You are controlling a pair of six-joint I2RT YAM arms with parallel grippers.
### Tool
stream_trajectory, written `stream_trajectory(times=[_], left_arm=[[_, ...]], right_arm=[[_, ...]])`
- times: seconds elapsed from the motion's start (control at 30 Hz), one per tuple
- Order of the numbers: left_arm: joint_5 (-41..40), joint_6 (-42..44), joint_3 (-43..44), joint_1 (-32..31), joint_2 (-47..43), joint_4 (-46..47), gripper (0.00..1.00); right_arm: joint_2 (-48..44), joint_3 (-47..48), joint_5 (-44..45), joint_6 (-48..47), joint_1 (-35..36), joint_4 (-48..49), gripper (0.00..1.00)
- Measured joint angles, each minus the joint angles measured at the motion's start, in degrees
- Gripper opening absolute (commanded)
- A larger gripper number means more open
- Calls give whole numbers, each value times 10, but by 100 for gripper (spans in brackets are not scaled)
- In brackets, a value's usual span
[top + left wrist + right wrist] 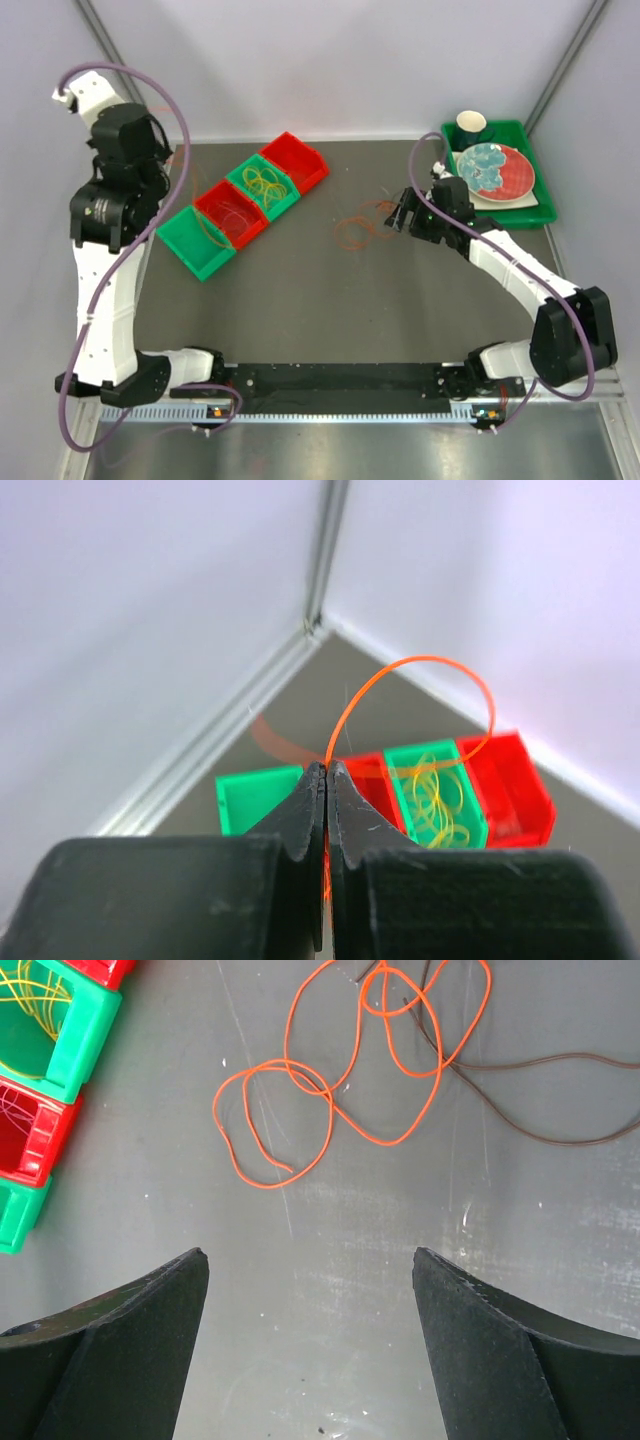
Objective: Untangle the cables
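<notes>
Left claw (327,770): pinched shut on an orange cable (415,660), held high above the bins (205,265).
Held cable: it arched up out of my fingertips and curved back down toward the bins. I could not tell where its free end lay.
Right claw (309,1252): fingers spread wide with nothing between them, hovering over the table (330,310) to the right of the bins.
Tangle (322,1090): loose orange loops flat on the table, right of the bins and just ahead of my right claw. The loops crossed each other several times.
Brown cable (575,1143): its near end ran into the orange loops on the side away from the bins, and the rest trailed off further that way.
Yellow cables (435,800): coiled inside the middle green bin.
Step, as I judged it: one orange cable was ready to drop and the table tangle had not been started.
Risk one: opening my left claw off-centre could leave the springy cable draped over a bin wall or across the yellow cables.
Risk two: closing my right claw where orange crossed brown could grab both and drag the knot tighter.
Risk three: a thin cable lying flat could slip out from under my fingertips, so I would close on nothing.
Risk four: pulling toward the bins could sweep the loops against them.
</notes>
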Motion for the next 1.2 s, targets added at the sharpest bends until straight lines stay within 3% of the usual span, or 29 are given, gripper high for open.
stream_trajectory(times=[0.23,0.5,0.87,1.2], left_arm=[[-61,34,39,2,-6,2,0],[-100,55,-9,16,2,16,0],[-92,66,-28,111,15,34,0],[-80,58,-79,136,-13,47,0]], right_arm=[[9,0,-7,4,1,4,82],[17,0,-10,5,5,5,82],[24,0,-12,9,8,14,82],[44,0,-15,17,21,31,81]])
